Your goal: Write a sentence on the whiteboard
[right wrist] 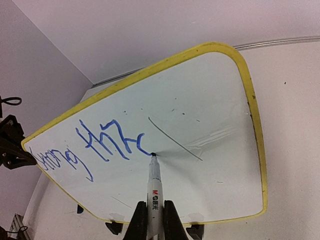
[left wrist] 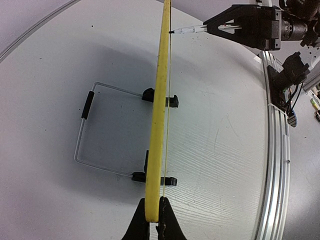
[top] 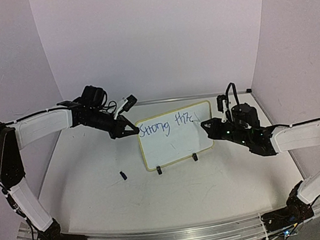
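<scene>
The whiteboard (top: 175, 144) stands upright on two black clip feet (top: 159, 169) in the middle of the table, its yellow frame tilted slightly. Blue handwriting (right wrist: 107, 142) covers its upper part. My left gripper (top: 130, 130) is shut on the board's left edge; in the left wrist view the yellow rim (left wrist: 159, 110) sits pinched between the fingers of that gripper (left wrist: 154, 217). My right gripper (right wrist: 154, 220) is shut on a white marker (right wrist: 154, 192), and the marker's tip (right wrist: 152, 155) touches the board at the end of the last blue stroke. From above, the right gripper (top: 205, 126) is at the board's right edge.
A small dark marker cap (top: 123, 175) lies on the table left of the board's foot. A wire stand (left wrist: 82, 145) extends behind the board. An aluminium rail (top: 176, 237) runs along the near table edge. Pale walls close in the back and sides.
</scene>
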{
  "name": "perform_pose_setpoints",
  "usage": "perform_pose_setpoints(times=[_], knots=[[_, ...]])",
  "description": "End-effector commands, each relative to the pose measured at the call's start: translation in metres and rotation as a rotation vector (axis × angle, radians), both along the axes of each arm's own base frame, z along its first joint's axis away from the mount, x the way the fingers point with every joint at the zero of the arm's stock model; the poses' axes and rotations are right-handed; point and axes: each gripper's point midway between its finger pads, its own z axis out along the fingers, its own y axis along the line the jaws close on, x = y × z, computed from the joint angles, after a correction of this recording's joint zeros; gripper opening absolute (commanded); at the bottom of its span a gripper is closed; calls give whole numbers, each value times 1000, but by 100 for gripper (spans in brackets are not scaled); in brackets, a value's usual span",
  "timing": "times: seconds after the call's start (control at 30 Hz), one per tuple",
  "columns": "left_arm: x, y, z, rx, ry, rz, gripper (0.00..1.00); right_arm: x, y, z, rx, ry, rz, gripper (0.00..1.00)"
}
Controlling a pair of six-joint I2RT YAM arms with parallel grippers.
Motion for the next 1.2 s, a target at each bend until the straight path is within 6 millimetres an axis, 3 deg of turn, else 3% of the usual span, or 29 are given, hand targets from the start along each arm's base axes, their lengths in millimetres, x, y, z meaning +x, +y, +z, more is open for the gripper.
perform_pose_setpoints(times=[0.0,0.4,0.73,1.17], knots=[[-2,8,-20,101,1,9,0,8,-8,25,7,-62,-57,0],[-3,8,-18,98,-4,9,0,10,-2,43,23,-101,-29,0],[-3,8,-18,99,-4,10,0,11,8,37,18,-83,14,0],[-2,8,-19,102,-5,12,0,-2,-1,47,14,-111,25,0]])
